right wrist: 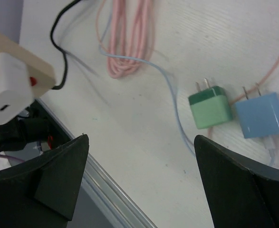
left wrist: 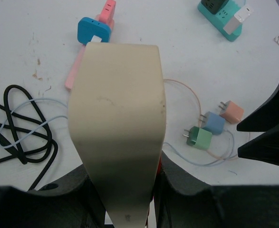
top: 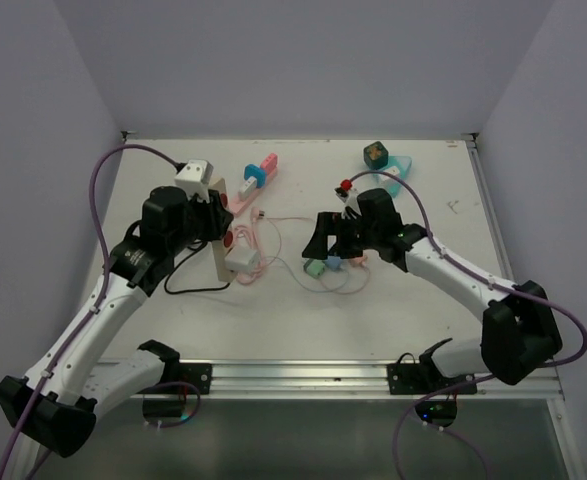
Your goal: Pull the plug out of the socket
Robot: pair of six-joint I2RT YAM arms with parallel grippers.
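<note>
White tabletop (top: pixel 303 320) under both arms. Beige plastic socket strip (top: pixel 219 262) clenched across its width in left gripper (left wrist: pixel 126 186), socket face turned toward the right arm. White cube charger (top: pixel 241 258) seated in that face. Right gripper (right wrist: pixel 140 152) released, fingers spread wide, holding nothing, hovering over loose plugs. Green two-pin adapter (right wrist: pixel 210 110) flat on table, pins bare, just beside blue two-pin adapter (right wrist: pixel 263 121).

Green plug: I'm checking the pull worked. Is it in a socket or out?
Out. The green plug lies on the table, both prongs bare, apart from the beige power strip.
</note>
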